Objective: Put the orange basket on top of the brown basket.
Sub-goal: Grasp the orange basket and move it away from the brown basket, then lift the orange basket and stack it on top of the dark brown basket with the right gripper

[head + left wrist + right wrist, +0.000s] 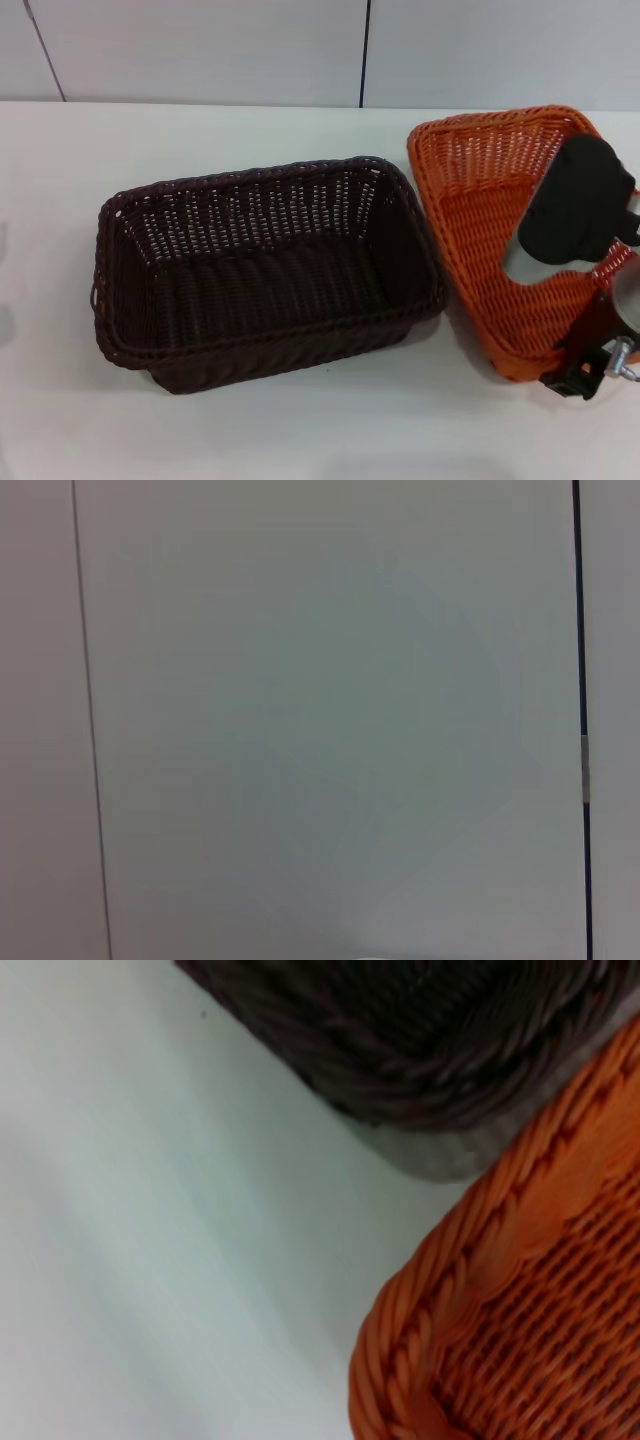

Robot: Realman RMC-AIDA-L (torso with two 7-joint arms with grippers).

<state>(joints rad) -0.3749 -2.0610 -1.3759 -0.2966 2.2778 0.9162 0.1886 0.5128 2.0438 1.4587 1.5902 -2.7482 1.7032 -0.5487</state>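
The brown basket (262, 270) sits upright at the middle left of the white table. The orange basket (478, 215) is just to its right, turned at an angle and tipped, its near left rim close to the brown basket's right wall. My right gripper (577, 372) is at the orange basket's near right corner, with one dark finger (585, 340) lying along the outside of the rim, and is closing on that rim. The right wrist view shows the orange braided rim (500, 1290) close up and the brown basket's wall (430, 1040) just beyond it. My left gripper is out of view.
The white table (300, 430) runs under both baskets. A grey panelled wall (200, 50) stands behind it, and the left wrist view shows only that wall (320, 720). My right arm's black wrist (580, 215) hangs over the orange basket's inside.
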